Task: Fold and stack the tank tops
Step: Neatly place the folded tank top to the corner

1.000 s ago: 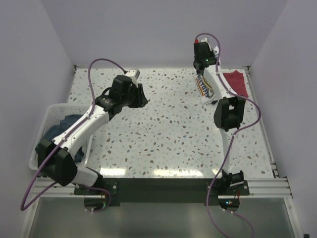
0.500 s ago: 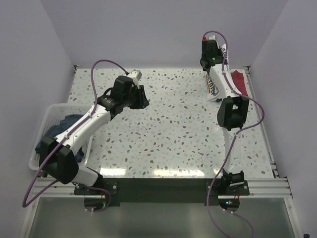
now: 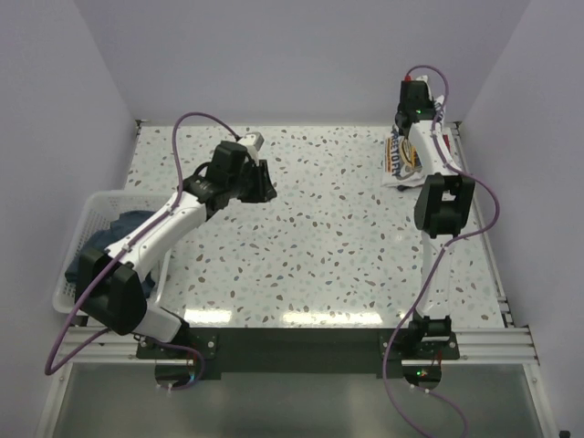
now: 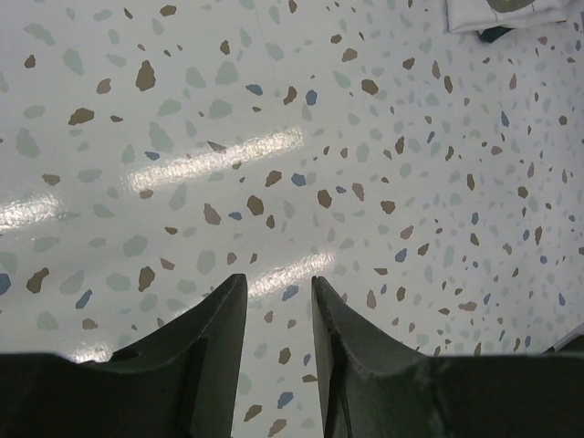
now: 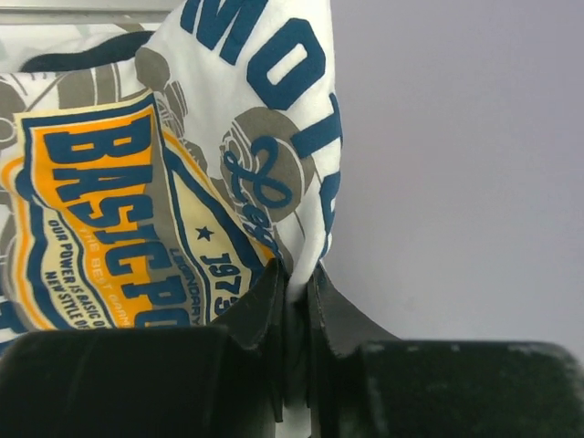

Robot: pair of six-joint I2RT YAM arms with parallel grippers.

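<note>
Right fingers (image 5: 258, 315) tight on white top (image 5: 137, 182)

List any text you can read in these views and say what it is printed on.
"BASIC": blue letters on the yellow badge of the white tank top, pinched in the right gripper.
"1973": lower on that badge.
"MOT": large navy letters above, cut off by a fold.
Small lines under "BASIC": too small to read surely.
Top view: print blurred.

Basket (image 3: 91, 205): at left edge of table (image 3: 319, 255), cloth (image 3: 119, 228) inside. Tank top (image 3: 399, 157): far right corner, hanging from right gripper (image 5: 294, 274). Left gripper (image 4: 278, 285): above table, left of centre.
</note>
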